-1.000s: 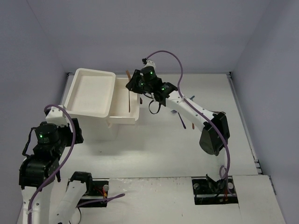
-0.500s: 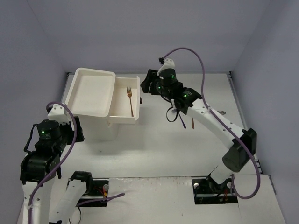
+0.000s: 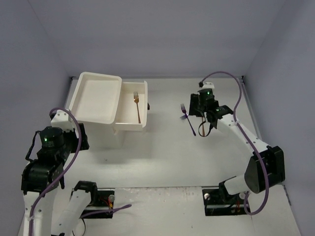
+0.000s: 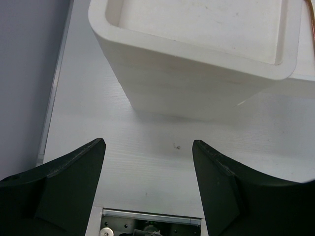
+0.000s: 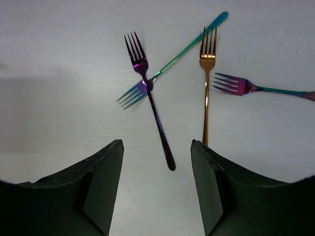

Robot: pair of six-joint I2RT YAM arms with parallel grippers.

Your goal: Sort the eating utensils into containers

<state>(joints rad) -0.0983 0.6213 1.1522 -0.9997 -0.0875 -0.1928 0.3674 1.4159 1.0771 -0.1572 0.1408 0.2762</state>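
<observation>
On the right of the counter [image 5: 59, 59], the purple fork [image 5: 156, 123] lies across a teal fork [image 5: 187, 47], with a gold fork [image 5: 206, 98] near. They look light, stiff and slick, so pinch mid-handle. The right pincer [image 5: 155, 189] hovers above, fingers apart and empty. The left pincer [image 4: 147, 182] is likewise apart.

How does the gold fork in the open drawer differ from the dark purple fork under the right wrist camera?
Colour: the gold fork is coppery gold, the dark purple fork deep violet.
Place: the gold fork lies inside the white drawer, the dark purple fork on the bare table.
Company: no other utensil shows beside the gold fork, while the dark purple fork crosses a teal-handled fork.
Shared: both are four-tined forks lying flat, and neither is gripped.
</observation>
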